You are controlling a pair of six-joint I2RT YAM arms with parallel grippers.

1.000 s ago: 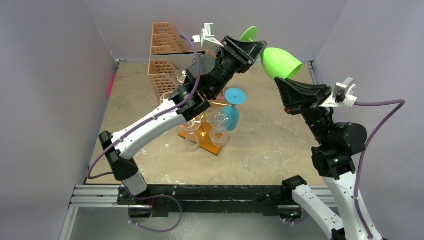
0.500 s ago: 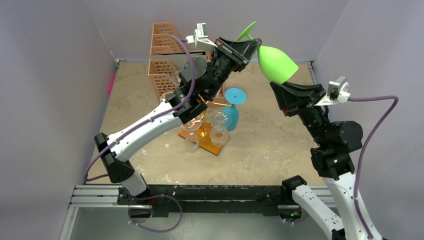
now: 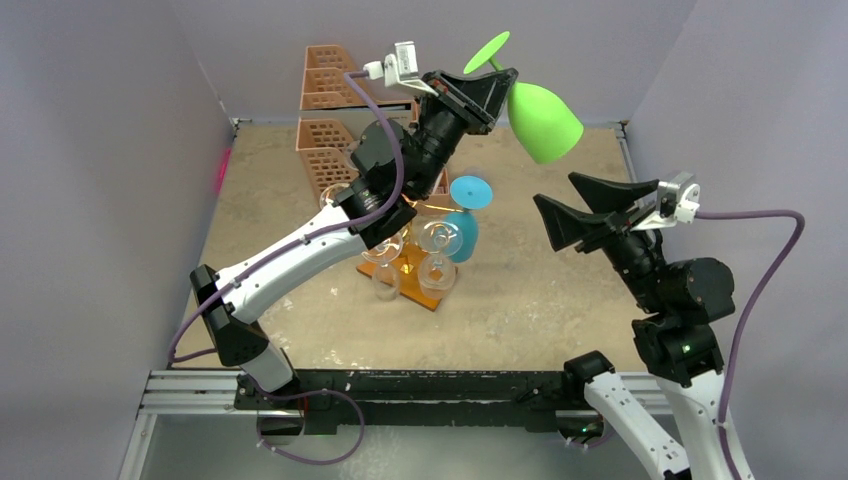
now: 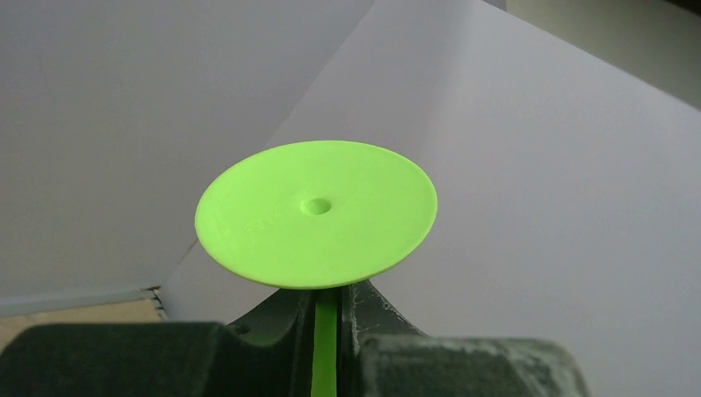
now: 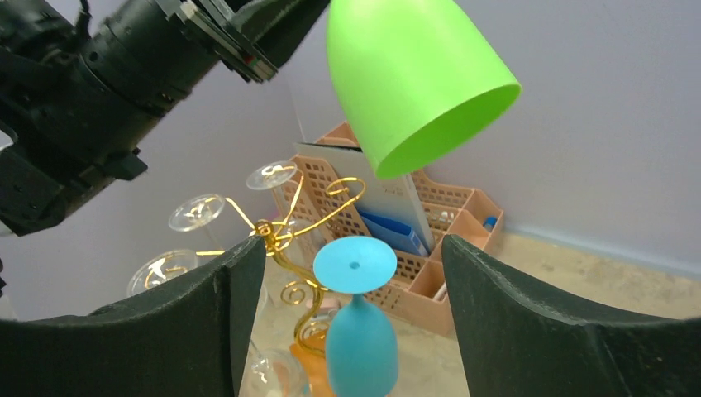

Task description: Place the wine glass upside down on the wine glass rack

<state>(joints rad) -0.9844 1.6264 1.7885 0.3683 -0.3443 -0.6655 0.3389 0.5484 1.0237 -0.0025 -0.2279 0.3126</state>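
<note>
A green wine glass [image 3: 545,122] hangs high over the back of the table, foot [image 3: 487,52] up and bowl mouth tilted down to the right. My left gripper [image 3: 497,82] is shut on its stem; in the left wrist view the stem [image 4: 325,339] sits pinched between the jaws under the round foot [image 4: 316,213]. My right gripper [image 3: 555,188] stands open below and to the right of the bowl [image 5: 413,78], touching nothing. The wine glass rack [image 3: 410,265], gold wire [image 5: 285,236] on an orange base, stands mid-table below, apart from the glass.
A blue glass [image 3: 462,230] and several clear glasses [image 5: 197,212] hang upside down on the rack. A peach perforated organizer [image 3: 330,120] stands at the back left against the wall. Grey walls close in on three sides.
My right gripper opened, let go of the green bowl and drew back down and right. My left gripper closed on the stem and now carries the glass alone, slightly higher and to the left.
</note>
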